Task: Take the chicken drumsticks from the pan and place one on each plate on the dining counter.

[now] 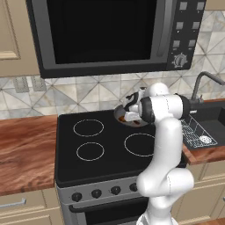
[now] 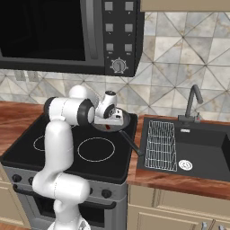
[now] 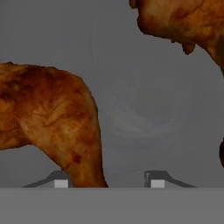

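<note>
The pan (image 2: 117,122), a shallow round dish of dark grey metal, sits on the back right burner of the black glass stove (image 1: 101,145), and everything else is placed from it. Its short dark handle (image 2: 131,144) angles forward and right off the rim, toward the black sink (image 2: 200,150). The gripper (image 3: 109,180) hangs straight down into the pan, with the white wrist covering most of the bowl in both base views.

From the hand camera the pan floor shows as smooth matte grey with faint concentric rings. Two chicken drumsticks lie on it. The near drumstick (image 3: 52,127) is a lumpy, tapering piece with orange-brown skin mottled by darker browned patches; its narrow end runs down to the left fingertip (image 3: 61,183) and partly overlaps it. The far drumstick (image 3: 183,22), rough-skinned in the same way, lies at the opposite side of the pan, apart from the first. The jaws stand partway apart, and whether they yet press the near drumstick cannot be told.

Left of the pan and in front of it, thin white rings mark three more burners on the glossy stove top. Beyond the pan rises a tiled wall in grey and beige triangles, with a dark microwave (image 1: 110,33) above. Reddish wood-grain bench (image 1: 24,149) lies well left of the pan, beyond the stove.
</note>
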